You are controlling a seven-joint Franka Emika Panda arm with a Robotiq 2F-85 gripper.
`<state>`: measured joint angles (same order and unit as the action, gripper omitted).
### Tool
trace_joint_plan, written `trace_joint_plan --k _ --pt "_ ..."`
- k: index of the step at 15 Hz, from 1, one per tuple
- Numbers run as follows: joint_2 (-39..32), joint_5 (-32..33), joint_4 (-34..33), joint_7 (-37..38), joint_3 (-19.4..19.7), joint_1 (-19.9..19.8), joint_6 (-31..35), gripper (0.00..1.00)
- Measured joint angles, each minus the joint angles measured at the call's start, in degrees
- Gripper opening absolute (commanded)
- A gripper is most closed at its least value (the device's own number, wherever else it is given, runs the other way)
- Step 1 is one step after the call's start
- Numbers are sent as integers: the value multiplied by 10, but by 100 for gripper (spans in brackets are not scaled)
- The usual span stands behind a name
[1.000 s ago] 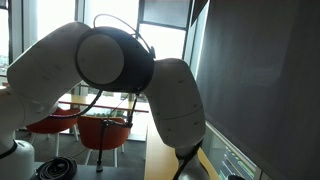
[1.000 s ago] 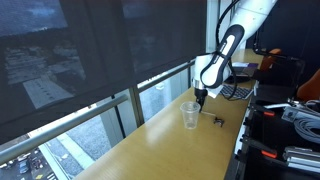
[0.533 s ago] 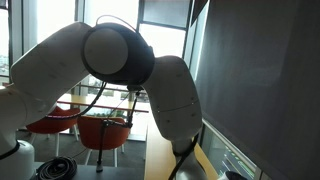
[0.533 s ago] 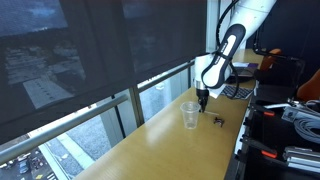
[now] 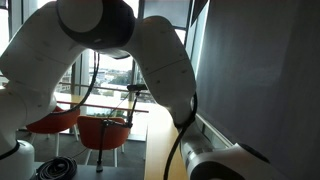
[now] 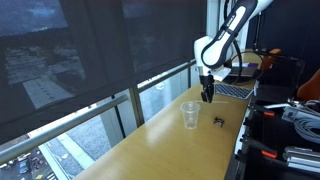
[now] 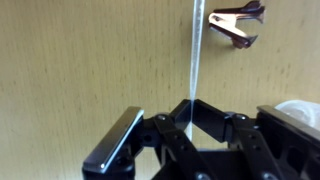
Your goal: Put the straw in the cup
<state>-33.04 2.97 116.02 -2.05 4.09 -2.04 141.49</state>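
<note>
In the wrist view a thin clear straw (image 7: 194, 60) runs straight out from my gripper (image 7: 190, 108), whose jaws are shut on its near end. The clear plastic cup (image 6: 189, 115) stands upright on the wooden counter (image 6: 170, 135). A sliver of its rim shows at the right edge of the wrist view (image 7: 300, 106). In an exterior view my gripper (image 6: 207, 96) hangs above the counter, just beside and slightly above the cup. The straw shows there as a thin pale line.
A small dark staple remover (image 7: 236, 24) lies on the counter past the straw, also seen as the dark staple remover (image 6: 218, 121) near the cup. A laptop (image 6: 232, 89) sits behind. My arm (image 5: 150, 60) fills most of an exterior view; red chairs (image 5: 100, 130) stand beyond.
The arm has risen and the gripper has lifted off the counter with the straw, staying close beside the cup. The cup and the staple remover have not moved.
</note>
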Motion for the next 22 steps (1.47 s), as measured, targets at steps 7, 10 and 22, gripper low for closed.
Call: trace_joint_plan --k 7,10,22 --pt "81 -104 -9 -28 -59 -20 -244 3" --pt "99 -144 -11 -27 -76 -14 -272 3" --pt "70 -171 -48 -21 -72 -6 -272 3"
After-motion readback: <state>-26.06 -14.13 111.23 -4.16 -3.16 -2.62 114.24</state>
